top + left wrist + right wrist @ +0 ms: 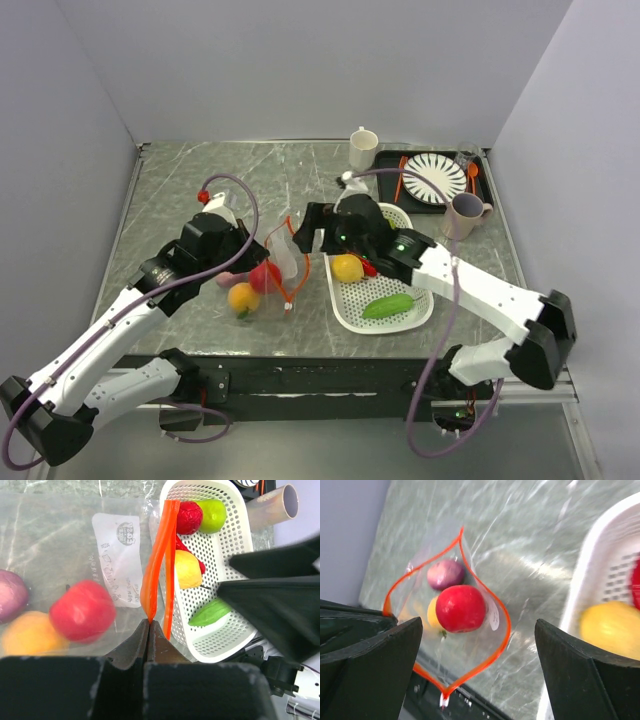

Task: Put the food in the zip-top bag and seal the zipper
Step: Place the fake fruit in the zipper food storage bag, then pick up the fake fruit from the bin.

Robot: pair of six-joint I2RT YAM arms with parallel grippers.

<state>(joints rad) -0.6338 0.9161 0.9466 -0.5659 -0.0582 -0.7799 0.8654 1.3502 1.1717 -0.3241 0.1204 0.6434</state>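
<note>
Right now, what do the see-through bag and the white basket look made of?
The bag looks like thin clear plastic film: it crinkles, and the red ball shows through. The basket looks like hard white plastic, moulded with rows of holes.

Bright, even light; blurred wrist views

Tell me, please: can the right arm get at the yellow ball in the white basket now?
Probably yes. The right gripper is open and empty beside the white basket, and the yellow ball lies uncovered in it, with nothing on top.
</note>
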